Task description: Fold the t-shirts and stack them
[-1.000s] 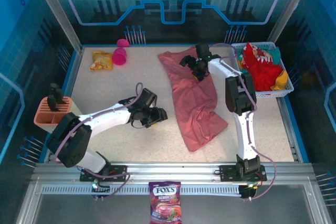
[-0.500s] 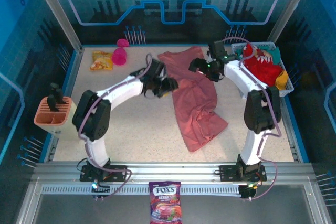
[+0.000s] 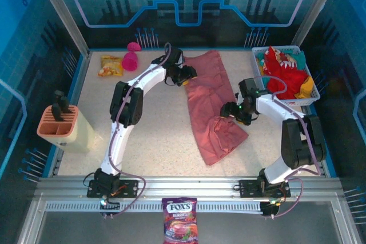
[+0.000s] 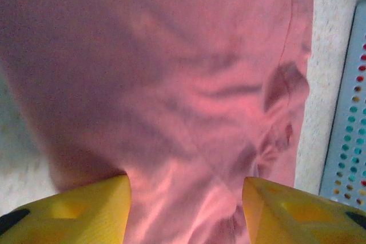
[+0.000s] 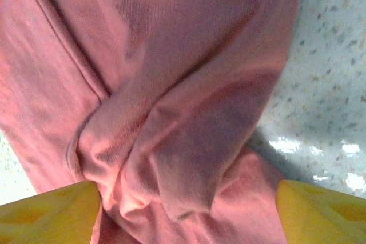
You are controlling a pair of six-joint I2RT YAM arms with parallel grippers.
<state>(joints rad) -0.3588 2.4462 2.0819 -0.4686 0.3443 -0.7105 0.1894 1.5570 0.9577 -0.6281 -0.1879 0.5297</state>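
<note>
The salmon-pink t-shirt (image 3: 209,104) lies lengthwise in the middle of the table, flat at its far end and bunched near its lower right. My left gripper (image 3: 186,76) is at the shirt's far left edge. In the left wrist view its yellow fingers (image 4: 86,212) stand apart over smooth pink cloth (image 4: 171,84), so the left gripper (image 4: 186,182) is open. My right gripper (image 3: 229,110) is at the shirt's right edge. The right gripper (image 5: 187,190) is open, its jaws astride a bunched fold (image 5: 183,141). A red t-shirt (image 3: 283,72) lies in the white basket (image 3: 294,104).
The basket at the far right also holds other coloured cloth. A magenta goblet (image 3: 130,60) and an orange-yellow snack packet (image 3: 110,65) lie at the far left. A tan holder (image 3: 57,125) stands at the left edge. A candy bag (image 3: 180,227) rests on the front rail.
My left arm swung from the table's left middle up to the shirt's far left edge. The right arm came down from the shirt's far end to its right edge. The far end now lies flatter.
</note>
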